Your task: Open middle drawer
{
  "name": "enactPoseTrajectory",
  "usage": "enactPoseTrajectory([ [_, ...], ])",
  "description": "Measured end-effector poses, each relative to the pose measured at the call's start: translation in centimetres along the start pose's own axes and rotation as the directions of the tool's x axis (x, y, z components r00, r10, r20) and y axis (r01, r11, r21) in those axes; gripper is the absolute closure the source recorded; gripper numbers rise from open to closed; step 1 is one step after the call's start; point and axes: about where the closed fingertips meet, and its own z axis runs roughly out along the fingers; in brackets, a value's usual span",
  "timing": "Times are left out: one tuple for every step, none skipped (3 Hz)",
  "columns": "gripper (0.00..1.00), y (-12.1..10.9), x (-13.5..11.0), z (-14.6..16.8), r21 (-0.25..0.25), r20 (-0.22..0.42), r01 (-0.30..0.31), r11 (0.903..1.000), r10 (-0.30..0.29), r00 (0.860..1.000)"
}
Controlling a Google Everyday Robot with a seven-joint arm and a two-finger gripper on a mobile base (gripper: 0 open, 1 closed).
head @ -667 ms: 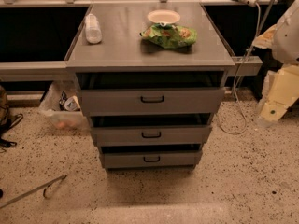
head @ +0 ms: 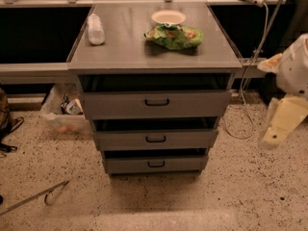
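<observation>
Gripper (head: 284, 124) at right edge, state unclear, middle drawer (head: 155, 139) well apart, grey cabinet top (head: 130, 47), speckled floor (head: 250, 186).

I log: middle drawer (head: 125, 140), matt grey metal front, black handle (head: 156, 139). Cabinet top (head: 134, 49), same dull metal. Bag (head: 174, 36), glossy green. Floor (head: 240, 191), speckled stone. Gripper (head: 282, 124), at the right edge beside the cabinet, smooth cream plastic.

My gripper (head: 281, 124) at 3 o'clock, arm (head: 296, 69) cut by right edge. Inside of middle drawer (head: 155, 139) lost in shadow. Clear bin (head: 62, 117) at 9 o'clock partly behind cabinet (head: 154, 52), contents unreadable to me.
</observation>
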Motion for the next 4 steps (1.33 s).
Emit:
enactPoseTrajectory([
  [0.00,1.4,1.7,6.2,-0.062,0.058,-0.049,0.9969,0.053,0.997],
  [0.00,3.2,2.6,12.6,-0.141,0.078,-0.059,0.9883,0.071,0.994],
  [0.00,3.2,2.6,12.6,-0.141,0.078,-0.059,0.9883,0.071,0.994],
  [0.00,3.7,2.8,12.4,-0.110,0.074,-0.062,0.9920,0.070,0.995],
])
